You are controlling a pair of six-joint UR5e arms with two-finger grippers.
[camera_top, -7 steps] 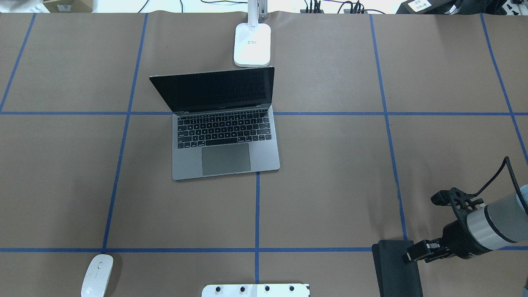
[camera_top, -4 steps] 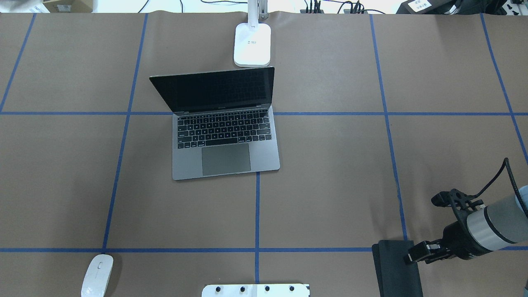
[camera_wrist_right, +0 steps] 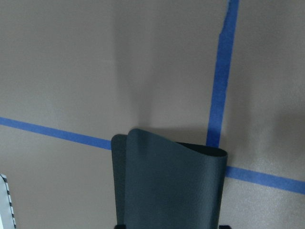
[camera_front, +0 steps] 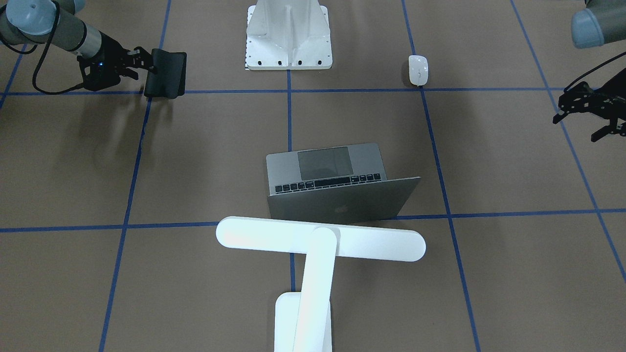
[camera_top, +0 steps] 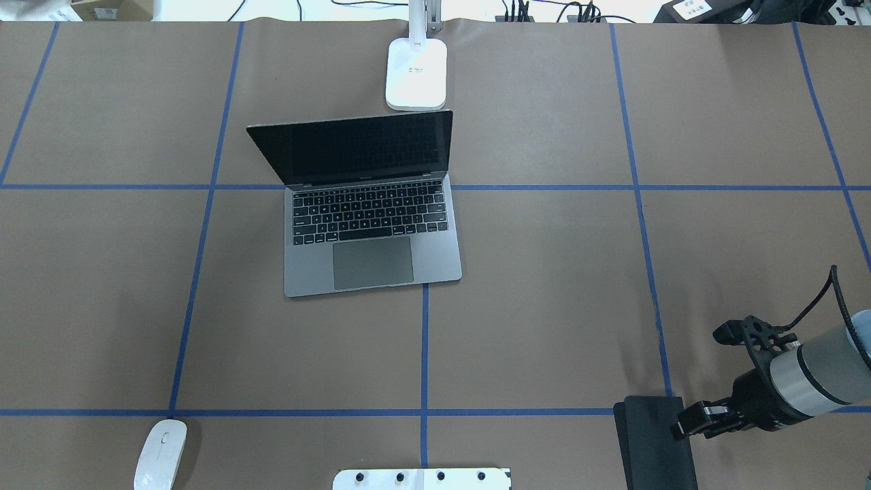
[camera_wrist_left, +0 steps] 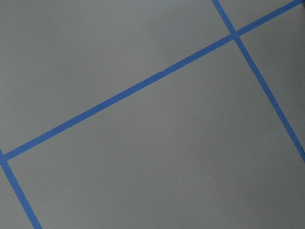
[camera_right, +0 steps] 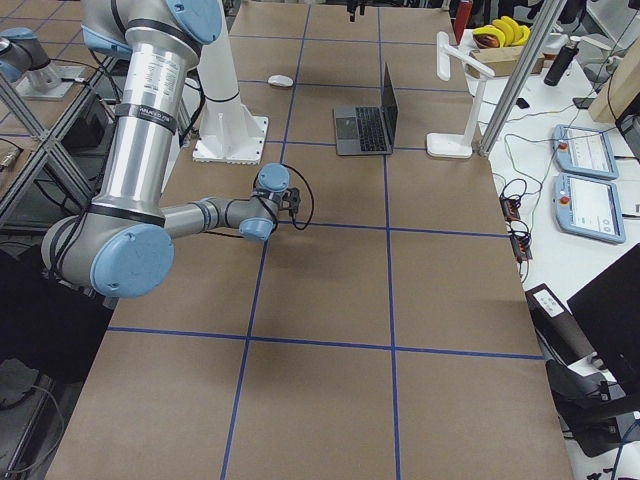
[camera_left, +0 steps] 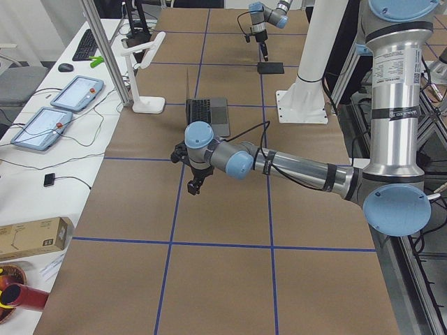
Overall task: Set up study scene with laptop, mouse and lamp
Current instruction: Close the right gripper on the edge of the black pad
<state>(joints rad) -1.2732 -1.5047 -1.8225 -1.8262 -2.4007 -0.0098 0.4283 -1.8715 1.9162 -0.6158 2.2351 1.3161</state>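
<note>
1 laptop [camera_top: 373,262], 1 mouse [camera_top: 160,453], 1 lamp [camera_front: 320,239], 1 black mat [camera_top: 650,446] — right jaws part open near it, left jaws open.

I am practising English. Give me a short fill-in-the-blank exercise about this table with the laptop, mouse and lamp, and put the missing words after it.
1. The lid of the laptop is ____, so its keys show.
2. The black mat is close to the ____ gripper.
3. The colour of the mouse is ____.
4. The left gripper hangs over bare table and holds ____.

Missing words: open; right; white; nothing.
</note>
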